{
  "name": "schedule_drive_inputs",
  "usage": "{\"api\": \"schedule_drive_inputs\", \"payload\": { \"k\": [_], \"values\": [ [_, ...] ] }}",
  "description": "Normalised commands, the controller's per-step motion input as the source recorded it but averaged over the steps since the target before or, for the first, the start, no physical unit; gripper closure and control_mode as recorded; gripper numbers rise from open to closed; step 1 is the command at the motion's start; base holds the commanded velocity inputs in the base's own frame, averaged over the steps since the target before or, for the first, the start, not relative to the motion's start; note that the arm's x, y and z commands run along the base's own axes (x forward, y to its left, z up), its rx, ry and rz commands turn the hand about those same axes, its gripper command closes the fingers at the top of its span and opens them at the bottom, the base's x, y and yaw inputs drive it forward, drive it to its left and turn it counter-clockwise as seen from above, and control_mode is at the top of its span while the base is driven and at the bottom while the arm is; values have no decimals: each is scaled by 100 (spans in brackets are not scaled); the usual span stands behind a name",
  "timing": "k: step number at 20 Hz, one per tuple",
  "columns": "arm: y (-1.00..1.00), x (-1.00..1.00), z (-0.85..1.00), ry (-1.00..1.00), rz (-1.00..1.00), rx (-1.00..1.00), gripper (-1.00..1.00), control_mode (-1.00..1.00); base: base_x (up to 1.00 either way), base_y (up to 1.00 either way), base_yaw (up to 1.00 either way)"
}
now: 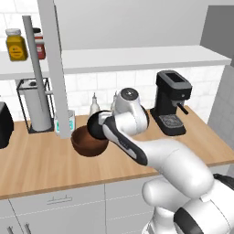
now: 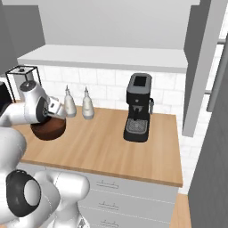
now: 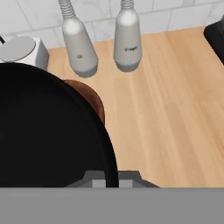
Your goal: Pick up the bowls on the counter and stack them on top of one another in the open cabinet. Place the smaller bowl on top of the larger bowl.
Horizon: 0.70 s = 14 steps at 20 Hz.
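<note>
- While clamped tight on the rim of the black bowl (image 3: pixel 48 131), gripper (image 3: pixel 112 181) seen low in the hand view, fingers (image 3: pixel 99 183) pinching the rim's right edge.
- Held up off the counter (image 1: pixel 41 164), black bowl (image 1: pixel 97 124) tilted on edge in the left base view, open side facing left.
- Just under and to the left of it, brown bowl (image 1: pixel 89 141) upright on the counter, apart from the black one as far as can be told.
- Same brown bowl (image 2: pixel 48 128) partly hidden behind the wrist in the right base view; a sliver of its rim (image 3: pixel 89 98) peeking past the black bowl in the hand view.
- Behind the bowls near the tiled wall, two white bottles (image 3: pixel 78 46), side by side, upright.
- Further right on the counter, black coffee machine (image 2: pixel 138 113), well apart from the bowls.
- To the left, wire-framed paper towel roll (image 1: pixel 36 105) and a small teal-banded jar (image 1: pixel 65 122).
- Above the counter, open cabinet, white shelf (image 1: pixel 137 58) bare on its right part, a yellow jar (image 1: pixel 16 45) and a red one (image 1: pixel 40 48) at its left end.
- Thin grey door panel (image 1: pixel 57 68) edge-on, crossing in front of the shelf.
</note>
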Motion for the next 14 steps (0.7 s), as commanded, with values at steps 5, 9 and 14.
{"api": "schedule_drive_inputs", "payload": {
  "k": [5, 9, 14],
  "values": [
    [3, 8, -22, 0, 0, 0, 100, -100, 0, 0, 0],
    [3, -1, -23, 0, 0, 0, 100, -100, 0, 0, 0],
    [0, -1, -28, 0, 0, 0, 100, -100, 0, 0, 0]
  ]
}}
